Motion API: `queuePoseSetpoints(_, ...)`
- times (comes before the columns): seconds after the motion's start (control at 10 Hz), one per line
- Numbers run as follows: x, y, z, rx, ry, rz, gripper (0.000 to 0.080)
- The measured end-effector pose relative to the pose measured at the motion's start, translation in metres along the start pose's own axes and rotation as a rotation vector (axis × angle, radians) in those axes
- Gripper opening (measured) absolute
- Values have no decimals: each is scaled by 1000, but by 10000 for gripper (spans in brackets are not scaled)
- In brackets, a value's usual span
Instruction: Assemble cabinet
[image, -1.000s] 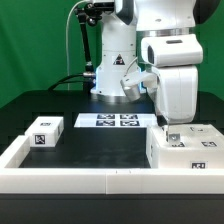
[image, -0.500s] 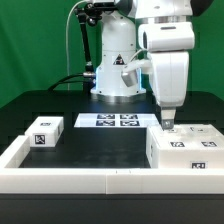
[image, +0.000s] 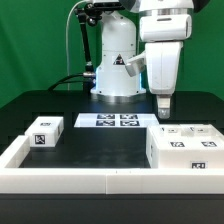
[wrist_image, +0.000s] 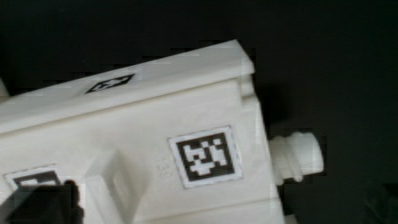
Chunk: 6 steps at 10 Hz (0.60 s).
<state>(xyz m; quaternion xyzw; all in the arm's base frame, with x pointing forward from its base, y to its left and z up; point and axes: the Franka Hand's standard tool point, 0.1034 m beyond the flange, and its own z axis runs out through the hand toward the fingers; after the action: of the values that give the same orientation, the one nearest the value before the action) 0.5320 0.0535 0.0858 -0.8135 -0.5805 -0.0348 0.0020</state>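
The cabinet body (image: 186, 146), a large white box with marker tags, lies at the exterior view's right by the front rail. A smaller white tagged block (image: 44, 134) sits at the left. My gripper (image: 164, 108) hangs a little above the body's far left corner, apart from it and holding nothing. Its jaws look open. In the wrist view the body (wrist_image: 134, 120) fills most of the picture, with a tag (wrist_image: 208, 156) and a round white peg (wrist_image: 299, 157) on its side. One dark finger (wrist_image: 36, 205) shows at the edge.
The marker board (image: 107, 121) lies flat at the middle back, in front of the robot base (image: 116, 70). A low white rail (image: 90, 180) edges the table's front and left side. Black table (image: 100, 148) lies between the block and the body.
The gripper has risen from just above the cabinet body's top and shifted slightly to the exterior view's left. The body and the small block have not moved.
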Motion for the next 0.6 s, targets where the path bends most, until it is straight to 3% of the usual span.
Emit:
queuePoseSetpoints(0.1,-1,0,1,0,1,88,797)
queuePoseSetpoints(0.2,-5,-3,4,-26,35,280,797)
queuePoseSetpoints(0.3,-7,-11,8,-8,36,502,797)
queuePoseSetpoints(0.4,-4,-14,9,-13,47,640,797)
queuePoseSetpoints(0.6,1,-22,13,19,59,933,797)
